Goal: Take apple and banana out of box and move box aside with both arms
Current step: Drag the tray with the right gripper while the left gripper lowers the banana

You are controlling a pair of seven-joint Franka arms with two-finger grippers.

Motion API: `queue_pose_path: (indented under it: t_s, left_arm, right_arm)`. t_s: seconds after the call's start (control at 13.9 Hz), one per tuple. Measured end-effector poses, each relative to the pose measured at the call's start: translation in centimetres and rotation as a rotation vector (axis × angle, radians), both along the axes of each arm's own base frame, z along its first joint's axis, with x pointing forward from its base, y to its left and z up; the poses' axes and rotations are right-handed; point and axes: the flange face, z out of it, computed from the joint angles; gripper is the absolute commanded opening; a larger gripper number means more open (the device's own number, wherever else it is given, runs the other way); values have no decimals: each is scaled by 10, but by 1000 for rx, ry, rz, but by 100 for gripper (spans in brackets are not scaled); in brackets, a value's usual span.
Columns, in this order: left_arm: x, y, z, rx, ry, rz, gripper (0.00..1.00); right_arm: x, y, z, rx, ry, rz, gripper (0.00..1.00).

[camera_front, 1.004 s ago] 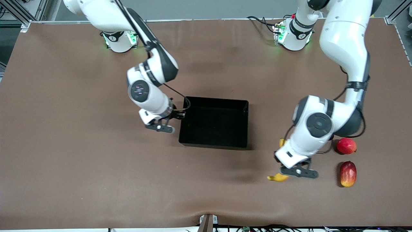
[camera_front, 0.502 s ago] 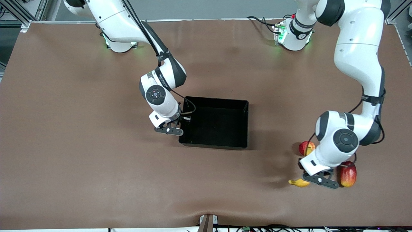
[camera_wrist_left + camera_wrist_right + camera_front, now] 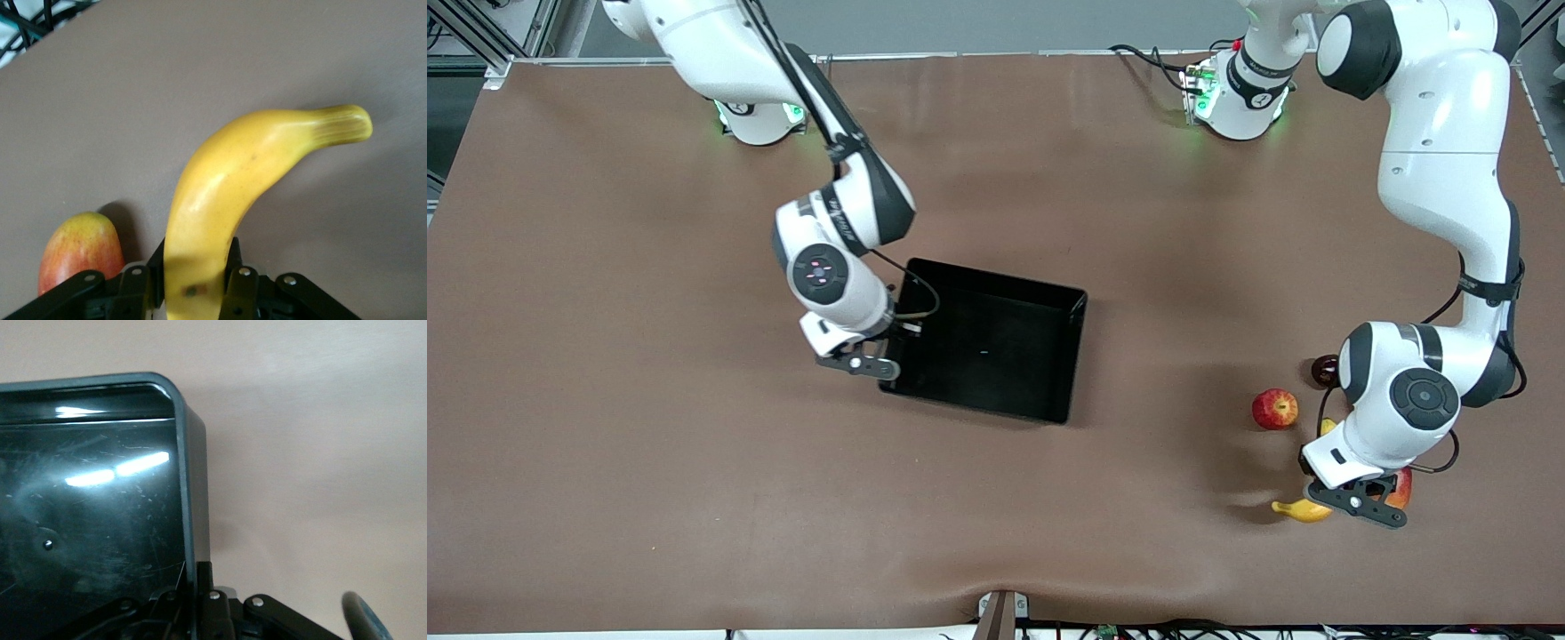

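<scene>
The black box (image 3: 996,356) lies slightly turned in the middle of the table. My right gripper (image 3: 887,348) is shut on its wall (image 3: 191,487) at the end toward the right arm; in the right wrist view that gripper (image 3: 200,590) has one finger inside the wall and one outside. My left gripper (image 3: 1352,500) is shut on the yellow banana (image 3: 1296,509), low over the table beside the mango. In the left wrist view the banana (image 3: 253,167) curves out from this gripper (image 3: 197,283). The red apple (image 3: 1275,409) lies loose on the table toward the left arm's end.
A red-yellow mango (image 3: 1402,487) lies partly hidden under the left hand, and the left wrist view shows the mango (image 3: 80,250) beside the fingers. A small dark plum (image 3: 1323,369) sits farther from the front camera than the apple. Brown cloth covers the table.
My right gripper has shut on the box wall and pulled the box toward the right arm's end, turning it. The left arm has carried the banana toward the mango, uncovering the apple.
</scene>
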Motion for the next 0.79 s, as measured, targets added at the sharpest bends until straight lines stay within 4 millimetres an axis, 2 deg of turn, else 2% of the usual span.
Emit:
queue_pose_path:
  t_s: [0.22,0.36,0.5,0.57,0.65,0.72,0.79]
  left_arm:
    - [-3,13,-18,-1,22,17,0]
    - [-4,16,-26,-2,32,22,17]
    - [-6,15,-31,-3,38,24,37]
    - [-7,15,-33,-3,42,24,61]
    - [-7,16,-34,-3,44,26,92]
    - [-7,16,-34,-3,44,27,100]
    - [-7,16,-34,-3,43,27,100]
  right_arm:
    - [11,-59,47,4,57,-24,0]
    - [14,-95,69,12,78,-44,0]
    - [11,-125,78,-16,68,-39,0]
    - [8,-140,78,-39,65,-13,0]
    - [5,-153,76,-51,69,16,0]
    - [2,-167,73,-56,75,48,0]
    - [1,-185,68,-58,77,81,0]
